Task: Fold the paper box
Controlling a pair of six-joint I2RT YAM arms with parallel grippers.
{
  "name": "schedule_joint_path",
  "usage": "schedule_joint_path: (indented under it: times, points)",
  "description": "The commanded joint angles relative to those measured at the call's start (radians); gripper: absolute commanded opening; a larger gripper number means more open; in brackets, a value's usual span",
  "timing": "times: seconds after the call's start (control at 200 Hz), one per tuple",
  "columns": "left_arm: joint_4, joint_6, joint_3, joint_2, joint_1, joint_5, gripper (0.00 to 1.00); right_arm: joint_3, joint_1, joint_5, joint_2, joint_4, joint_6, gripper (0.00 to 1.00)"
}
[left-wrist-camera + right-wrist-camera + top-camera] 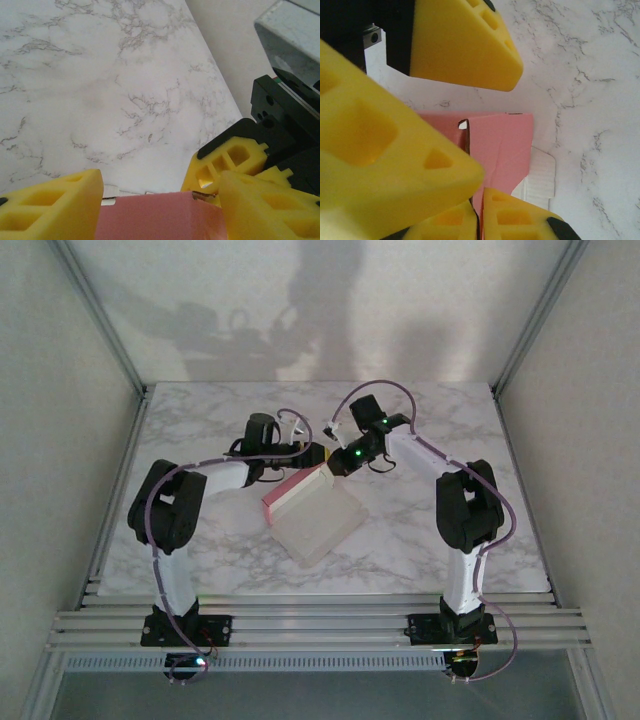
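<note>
Pink-and-white creased paper box (315,518) | left jaws spread | right jaws pinching its pink edge

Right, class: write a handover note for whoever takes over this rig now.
Left gripper: open, fingers either side of the pink edge of the box.
Right gripper: shut on a pink panel of it.
Box: mid-table, between the arms.
Done: partly folded, it seems, one pink side raised.
Left: the remaining folds; a white tab sticks out untucked.
</note>
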Motion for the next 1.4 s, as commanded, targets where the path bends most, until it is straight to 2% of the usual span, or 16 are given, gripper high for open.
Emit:
schedule_joint_path:
  times: [0.0,0.215,0.521,0.691,0.821,0.991,1.111,1.251,1.396]
  points:
    - [-0.003,0.015,0.033,0.012,0.008,0.016,0.63,0.011,0.017,0.003,0.035,-0.078,-0.015,0.08]
    - [-0.029,0.013,0.045,0.029,0.009,-0.009,0.63,0.012,0.026,0.028,0.032,-0.077,-0.011,0.09]
    - [-0.135,0.039,0.065,0.038,0.009,-0.041,0.61,0.008,0.028,0.047,0.000,-0.057,0.017,0.17]
    - [-0.159,0.053,0.058,0.031,0.009,-0.042,0.61,-0.036,0.028,0.051,-0.076,-0.009,0.066,0.27]
    - [-0.167,0.057,0.055,0.024,0.009,-0.041,0.61,-0.105,0.026,0.025,-0.165,0.049,0.123,0.29]
    - [-0.168,0.059,0.056,0.023,0.009,-0.032,0.61,-0.239,-0.003,0.025,-0.293,0.164,0.238,0.29]
    - [-0.159,0.052,0.058,0.025,0.011,-0.023,0.61,-0.344,-0.026,0.121,-0.348,0.257,0.345,0.24]
    - [-0.145,0.035,0.063,0.028,0.011,-0.009,0.61,-0.430,-0.034,0.205,-0.340,0.366,0.414,0.21]
    - [-0.139,0.027,0.066,0.023,0.014,-0.001,0.61,-0.471,-0.033,0.175,-0.297,0.469,0.416,0.20]
